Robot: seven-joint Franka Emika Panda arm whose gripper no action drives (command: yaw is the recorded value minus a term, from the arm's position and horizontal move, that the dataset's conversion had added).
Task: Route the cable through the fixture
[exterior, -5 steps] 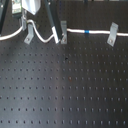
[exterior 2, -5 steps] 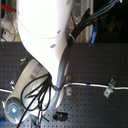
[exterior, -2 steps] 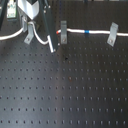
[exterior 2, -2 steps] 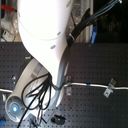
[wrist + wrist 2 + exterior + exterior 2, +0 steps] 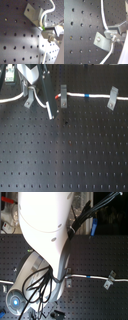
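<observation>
The long thin white cable (image 5: 95, 96) is lying along the far side of the black perforated worktop (image 5: 75, 149) in the first exterior view, w/ its short blue band (image 5: 87, 95) sitting between the middle small grey slanted metal clip (image 5: 63, 96) and the one at the first exterior view's right (image 5: 112, 97). A red-orange band (image 5: 59, 97) is showing just beside the middle clip. The third clip, the fixture (image 5: 30, 98), is standing at the first exterior view's left, directly under the end effector (image 5: 31, 86).

Vs. 1.0 s ago, the arm is reaching lower & further into view; a dark grey bar (image 5: 49, 99) is now slanting down across the space between the left and middle clips.

In the first wrist view the end effector's fingers (image 5: 50, 33) are pinching the cable (image 5: 45, 18) narrowly, right next to the fixture (image 5: 33, 13); the cord is looping over it. The second wrist view is showing the same: cable (image 5: 103, 20) held beside the fixture (image 5: 101, 42).

In the second exterior view the white robot arm (image 5: 47, 227) is blocking most of the scene.
</observation>
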